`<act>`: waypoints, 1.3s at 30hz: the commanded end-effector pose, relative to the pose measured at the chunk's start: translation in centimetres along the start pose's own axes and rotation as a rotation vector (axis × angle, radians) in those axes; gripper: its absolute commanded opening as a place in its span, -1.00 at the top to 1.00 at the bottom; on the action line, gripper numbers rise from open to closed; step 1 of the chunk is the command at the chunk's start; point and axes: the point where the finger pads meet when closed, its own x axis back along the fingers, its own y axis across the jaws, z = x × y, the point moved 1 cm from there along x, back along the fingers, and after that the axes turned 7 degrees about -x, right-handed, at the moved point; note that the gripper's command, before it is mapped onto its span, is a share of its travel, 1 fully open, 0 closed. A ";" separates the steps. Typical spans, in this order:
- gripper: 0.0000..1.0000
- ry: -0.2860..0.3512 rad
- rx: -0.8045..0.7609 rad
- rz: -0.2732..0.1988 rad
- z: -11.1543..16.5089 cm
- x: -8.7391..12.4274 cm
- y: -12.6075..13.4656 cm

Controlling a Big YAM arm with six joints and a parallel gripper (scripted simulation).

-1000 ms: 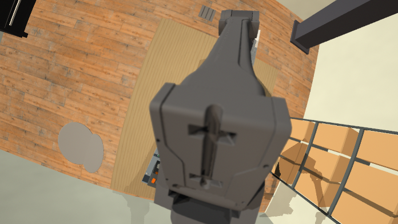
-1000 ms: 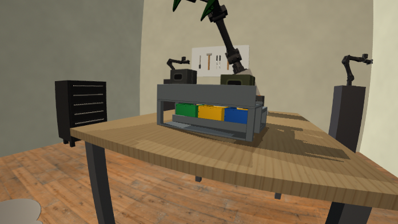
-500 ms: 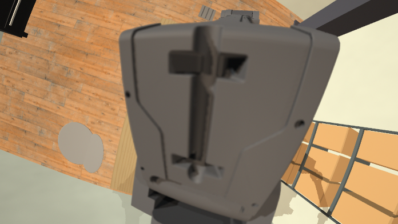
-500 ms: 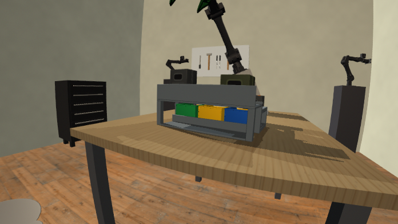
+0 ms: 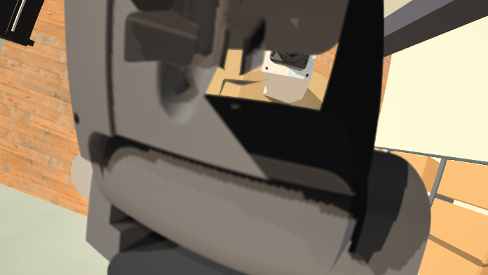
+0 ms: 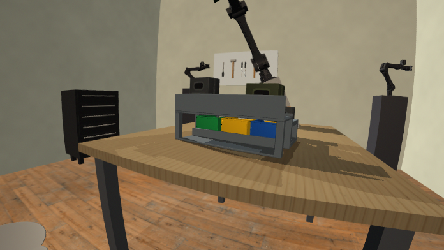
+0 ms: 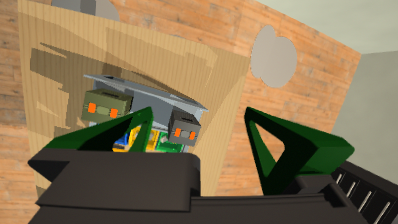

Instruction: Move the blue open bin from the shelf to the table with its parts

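Note:
The blue open bin (image 6: 263, 128) sits at the right end of the grey shelf (image 6: 234, 122), beside a yellow bin (image 6: 236, 125) and a green bin (image 6: 208, 122). The shelf stands on the wooden table (image 6: 271, 172). My arm (image 6: 252, 44) rises from behind the shelf and leaves the top of that view, so the gripper is not seen there. In the wrist view my gripper (image 7: 198, 111) is open and empty, high above the table, looking down at the shelf (image 7: 145, 105). The left finger hides most of the bins. In the top view the arm's body (image 5: 224, 158) fills the view.
An olive box (image 6: 265, 88) and a dark box (image 6: 204, 84) stand on top of the shelf. A black drawer cabinet (image 6: 90, 116) stands left of the table and a dark pedestal (image 6: 386, 127) with a small arm to the right. A tool poster (image 6: 236, 67) hangs on the wall.

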 end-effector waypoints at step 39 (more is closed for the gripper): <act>-1.00 -0.547 -0.496 -0.158 3.9 15.7 -12.6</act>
